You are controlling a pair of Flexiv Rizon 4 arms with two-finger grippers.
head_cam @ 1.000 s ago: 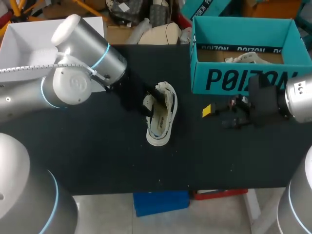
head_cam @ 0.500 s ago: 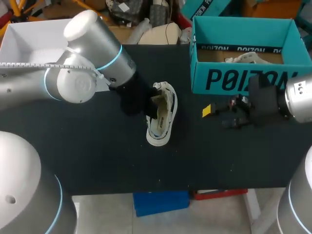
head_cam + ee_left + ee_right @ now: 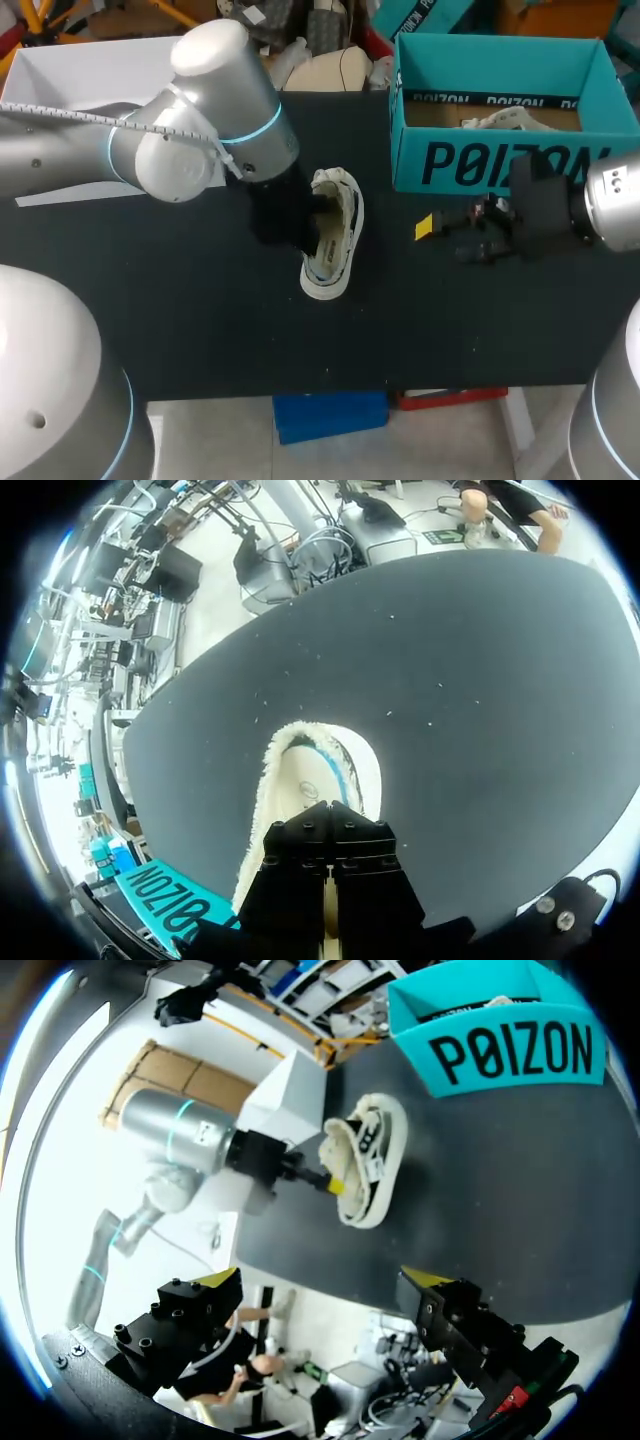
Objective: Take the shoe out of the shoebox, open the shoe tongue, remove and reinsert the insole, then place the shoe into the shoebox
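Note:
A white shoe [image 3: 335, 245] stands on its sole in the middle of the black table [image 3: 200, 320], its opening facing up. My left gripper [image 3: 304, 220] is shut, with its tips pushed into the shoe's opening [image 3: 300, 780]; I cannot see whether anything thin is pinched between them. In the right wrist view a yellow tip of the left gripper [image 3: 336, 1186] shows at the shoe [image 3: 375, 1160]. My right gripper [image 3: 432, 228] hangs open and empty over the table to the right of the shoe, in front of the teal shoebox [image 3: 500, 165].
The shoebox [image 3: 510, 1055] stands open at the back right with a second pale shoe [image 3: 510, 120] inside. A white open box [image 3: 60, 90] sits at the back left, behind my left arm. The table's front half is bare.
My left arm has swung right and forward, pushing its gripper into the shoe while the fingers closed. The pale piece beside the shoe's opening is now hidden. The right arm has kept still.

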